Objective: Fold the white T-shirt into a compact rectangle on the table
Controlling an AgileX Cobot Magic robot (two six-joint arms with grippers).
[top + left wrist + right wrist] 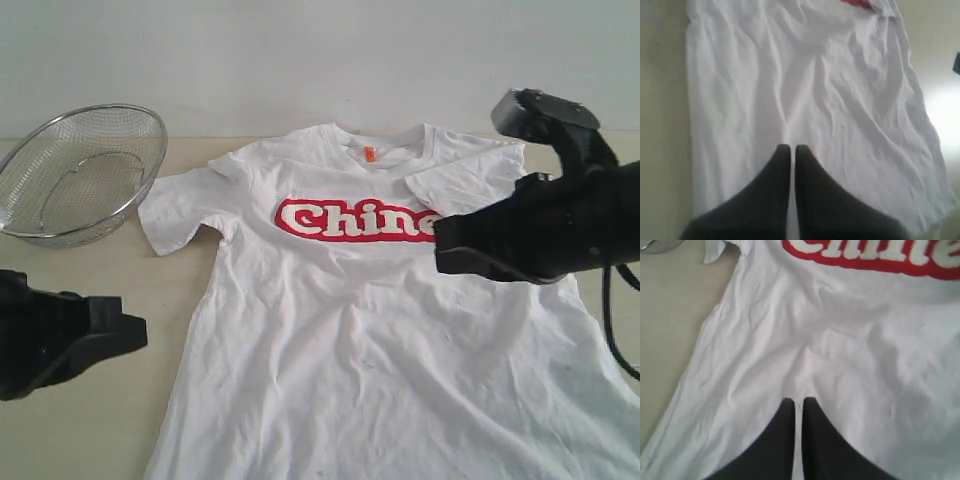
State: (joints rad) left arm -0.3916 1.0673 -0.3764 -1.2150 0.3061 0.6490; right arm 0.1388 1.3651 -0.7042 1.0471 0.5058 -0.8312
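Plain pale wall [250, 50], soft even light

Exterior: raised, angled down across the counter [90, 440] toward the wall [300, 60]. Wrists: close above the white T-shirt [330, 340], aimed past left pincer [788, 148], right pincer [796, 401]. Shared: shirt front.

The white short-sleeved cotton T-shirt [350, 340] runs off the lower edge of the exterior view, hem unseen. Its red-and-white chest lettering [345, 220] vanishes behind the black right gripper [440, 245] after "Chine" (part of the sleeve beyond too). The small orange neck tag [369, 153] is too tiny to read.
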